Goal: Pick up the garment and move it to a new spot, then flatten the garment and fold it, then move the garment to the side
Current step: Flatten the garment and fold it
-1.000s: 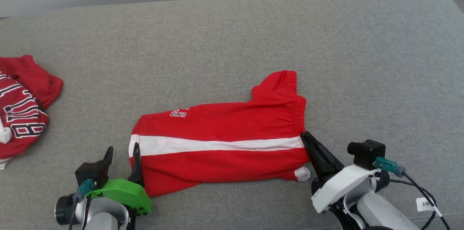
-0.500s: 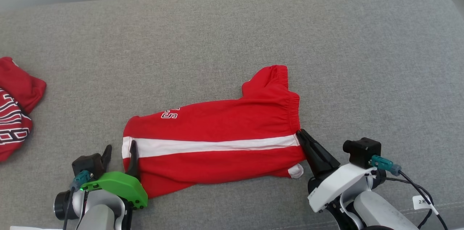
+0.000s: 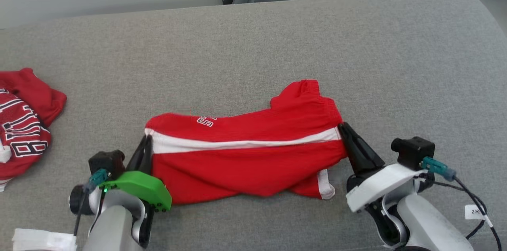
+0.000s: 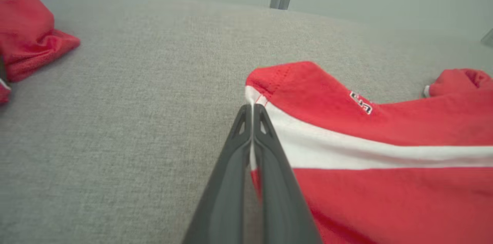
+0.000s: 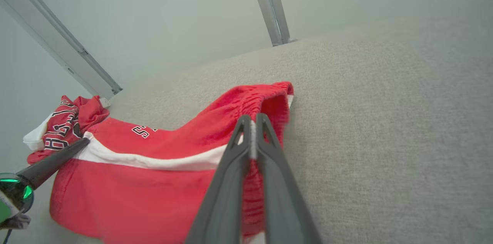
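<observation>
You've got left gripper [image 3: 145,140] pinched on the garment [image 3: 245,156] at its left hem, right gripper [image 3: 344,128] on the waistband end; cloth's light and limp, expect sag between, tension it evenly

I've got the garment [image 3: 245,160] dead centre in the head view: red shorts with a white stripe [image 3: 237,144] running along the side from leg hem to waist, and small white lettering [image 3: 206,121] near the hem. It's stretched left to right across the grey cushion [image 3: 253,45], hem end on my left, gathered elastic waistband [image 3: 328,104] on my right. Both stripe ends are pinched. The left end effector [image 3: 145,140] is clamped on the hem and the right end effector [image 3: 344,126] on the waistband. The stripe line dips between the grippers while the lower half sags in creases onto the cushion. A white-edged flap [image 3: 324,185] pokes out at the lower right.
</observation>
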Robot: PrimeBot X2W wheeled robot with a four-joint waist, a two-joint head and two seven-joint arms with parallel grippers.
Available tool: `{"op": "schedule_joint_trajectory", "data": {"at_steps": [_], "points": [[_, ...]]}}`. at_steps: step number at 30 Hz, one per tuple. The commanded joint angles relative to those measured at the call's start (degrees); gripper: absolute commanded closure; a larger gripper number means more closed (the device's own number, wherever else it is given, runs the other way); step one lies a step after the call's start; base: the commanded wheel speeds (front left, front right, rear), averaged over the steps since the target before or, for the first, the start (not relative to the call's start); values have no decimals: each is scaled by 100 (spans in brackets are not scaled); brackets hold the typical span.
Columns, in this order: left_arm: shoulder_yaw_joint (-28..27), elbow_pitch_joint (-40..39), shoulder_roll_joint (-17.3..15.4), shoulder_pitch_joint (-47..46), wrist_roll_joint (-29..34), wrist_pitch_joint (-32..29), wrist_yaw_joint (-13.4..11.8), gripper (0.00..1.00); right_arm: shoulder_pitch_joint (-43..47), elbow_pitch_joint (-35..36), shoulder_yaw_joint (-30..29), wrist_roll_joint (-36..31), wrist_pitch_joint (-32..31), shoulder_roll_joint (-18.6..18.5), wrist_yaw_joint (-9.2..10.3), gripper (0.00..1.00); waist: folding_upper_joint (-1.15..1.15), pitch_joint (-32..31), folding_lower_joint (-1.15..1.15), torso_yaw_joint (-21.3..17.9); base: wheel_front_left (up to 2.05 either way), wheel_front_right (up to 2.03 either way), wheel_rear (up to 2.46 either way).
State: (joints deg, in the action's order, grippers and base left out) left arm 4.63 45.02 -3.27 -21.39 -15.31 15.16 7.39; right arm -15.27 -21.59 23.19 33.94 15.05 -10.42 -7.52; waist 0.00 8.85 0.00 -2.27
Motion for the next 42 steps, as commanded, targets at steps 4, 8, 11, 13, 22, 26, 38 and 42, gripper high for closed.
{"op": "schedule_joint_trajectory", "data": {"at_steps": [4, 8, 11, 13, 22, 26, 38, 42], "points": [[250, -944, -396, -445, -198, 0, 5, 100, -450, 310, -329, -43, 19, -129, 6, 100, 0, -353, 0, 168, 0, 0, 0], [425, -1364, -699, -844, -321, -1, 1, 100, -852, 444, -409, -7, 19, -281, 7, 100, 0, -347, 0, 195, 0, 0, 0], [627, -1531, -1012, -1443, -437, -50, 0, 100, -1400, 452, -381, -22, 19, -505, 8, 100, 0, -159, 0, 216, 0, 0, 0], [743, -1565, -1167, -1946, -510, -136, 0, 100, -1891, 371, -366, 63, 19, -613, 8, 100, 0, 102, 0, 225, 0, 0, 0], [1144, -1401, -1523, -4655, -23, -176, -77, 100, -4944, -588, -227, -224, -69, -1013, 8, 100, 0, 1743, 0, 315, 0, 0, 0], [1121, -1253, -1510, -5754, 300, -44, -309, 100, -6252, -1007, -125, -747, -12, -1079, 8, 100, 0, 2191, 0, 441, 0, 0, 0], [710, -1867, -730, -3895, 304, -2, -250, 100, -5297, -886, 121, -1378, 17, -1142, 8, 100, 0, 2329, 0, 716, 0, 0, 0], [422, -1728, -389, -2518, 209, -1, -159, 100, -4038, -739, 318, -1036, 18, -1167, 8, 100, 0, 2046, 0, 637, 0, 0, 0]]}}
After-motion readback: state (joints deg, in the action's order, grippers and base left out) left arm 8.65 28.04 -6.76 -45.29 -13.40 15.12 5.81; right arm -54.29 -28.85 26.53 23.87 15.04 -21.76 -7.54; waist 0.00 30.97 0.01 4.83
